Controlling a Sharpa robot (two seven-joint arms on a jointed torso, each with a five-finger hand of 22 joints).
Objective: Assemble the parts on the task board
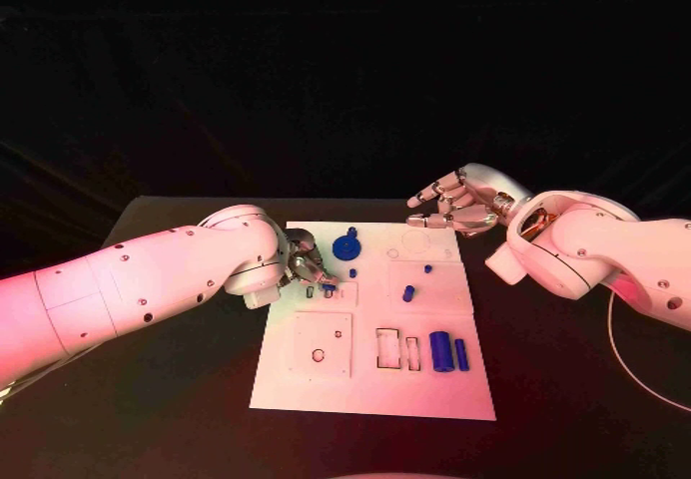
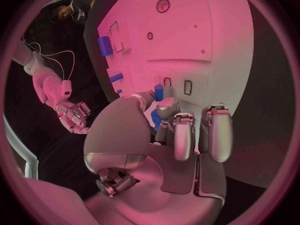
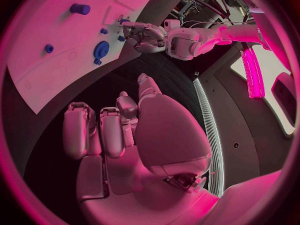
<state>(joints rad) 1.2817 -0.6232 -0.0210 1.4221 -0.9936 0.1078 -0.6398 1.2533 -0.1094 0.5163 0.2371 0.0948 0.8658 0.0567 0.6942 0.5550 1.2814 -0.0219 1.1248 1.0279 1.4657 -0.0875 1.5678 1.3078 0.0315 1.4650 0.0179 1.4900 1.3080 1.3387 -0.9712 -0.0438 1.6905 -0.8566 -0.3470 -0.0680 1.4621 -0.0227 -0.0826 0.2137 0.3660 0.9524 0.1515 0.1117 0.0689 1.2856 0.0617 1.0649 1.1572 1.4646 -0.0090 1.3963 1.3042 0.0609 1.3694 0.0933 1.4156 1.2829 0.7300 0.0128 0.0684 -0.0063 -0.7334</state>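
Fingers of our left hand point(image 1: 306, 261) pinch a small blue plastic part point(image 2: 159, 92) just above a slot on the white task board point(image 1: 296, 384), likely for seating | right hand point(image 1: 458, 203) hovers off the far edge, loosely curled, holding nothing.

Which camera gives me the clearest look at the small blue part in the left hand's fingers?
Left wrist view: the blue part sits close, pinched at the left hand fingertips. The head view shows it small; in the right wrist view it is too small to tell.
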